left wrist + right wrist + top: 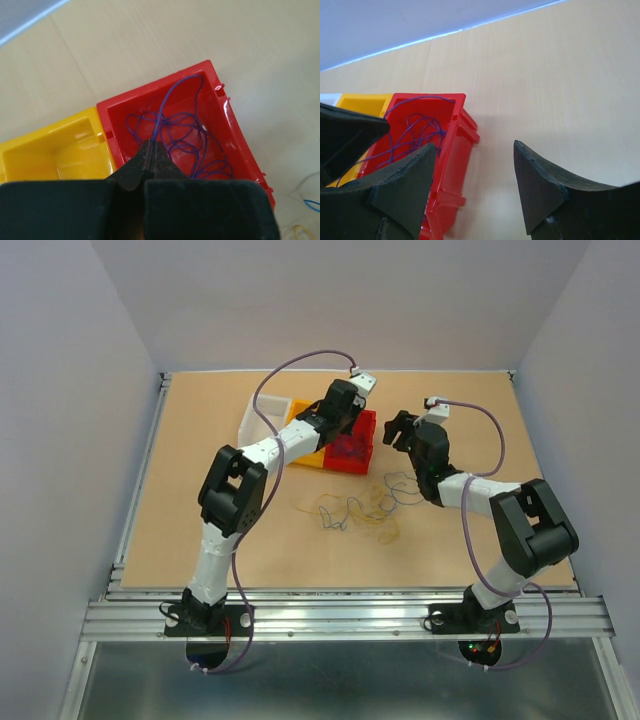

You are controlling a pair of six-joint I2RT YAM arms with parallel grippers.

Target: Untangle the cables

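A blue-purple wire [187, 137] lies coiled in the red bin [237, 137]. My left gripper [151, 143] is shut on a strand of it just above the bin. In the top view the left gripper [346, 433] hangs over the red bin [366, 428]. The rest of the cables [365, 506], thin yellow, blue and pale tan strands, lie loosely tangled on the table in front of the bins. My right gripper [474, 145] is open and empty beside the red bin's [451, 150] right wall. It also shows in the top view [396, 427].
A yellow bin [55, 150] adjoins the red one on the left, and a white bin [262, 412] stands beyond that. Loose yellow, blue and pale strands [302, 210] lie near the red bin's corner. The table's back edge and walls are close behind.
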